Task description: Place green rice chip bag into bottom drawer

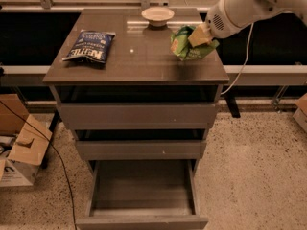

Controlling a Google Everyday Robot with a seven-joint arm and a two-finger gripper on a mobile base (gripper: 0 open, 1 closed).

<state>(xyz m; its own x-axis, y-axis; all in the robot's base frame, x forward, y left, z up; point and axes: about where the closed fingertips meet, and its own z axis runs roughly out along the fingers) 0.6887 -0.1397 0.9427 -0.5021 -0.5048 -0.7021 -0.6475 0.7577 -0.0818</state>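
Observation:
The green rice chip bag (188, 44) is crumpled and held a little above the right side of the cabinet top (134, 56). My gripper (199, 36) comes in from the upper right and is shut on the green rice chip bag near its top. The bottom drawer (142, 195) is pulled out at the foot of the cabinet, and its tray shows nothing inside. It lies well below and to the left of the bag.
A dark blue chip bag (89, 47) lies on the left of the cabinet top. A small pale bowl (157, 16) stands at the back middle. The two upper drawers (139, 116) are closed. Cardboard boxes (19, 150) and a cable lie on the floor at left.

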